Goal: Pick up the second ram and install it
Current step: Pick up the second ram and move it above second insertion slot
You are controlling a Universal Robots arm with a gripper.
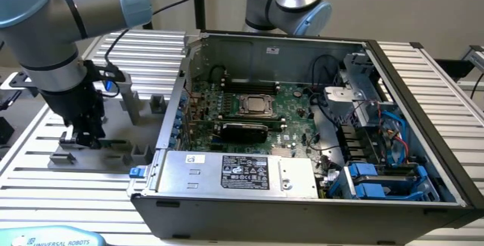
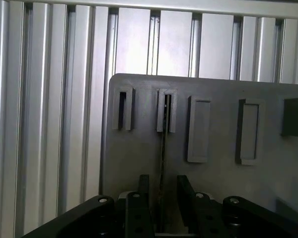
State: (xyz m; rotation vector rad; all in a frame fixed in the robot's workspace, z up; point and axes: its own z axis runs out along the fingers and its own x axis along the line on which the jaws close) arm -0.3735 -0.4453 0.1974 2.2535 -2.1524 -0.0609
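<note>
Grey holder [image 2: 218, 193], second ram [image 2: 163, 148] a thin dark sliver, tool [image 2: 162, 187] apart astride it

"UNIVERSAL ROBOTS" on the teal edge of the teach pendant

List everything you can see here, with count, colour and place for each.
computer case: one, dark grey, open, on the slatted table
motherboard: one, green, inside the case
power supply: one, silver, case's near side
fixture plate: one, grey, on the table beside the case
second ram: one, dark edge-on, standing in a fixture slot
gripper: one, black, open, fingers either side of the second ram
robot arm: one, grey and blue, above the fixture plate
</note>
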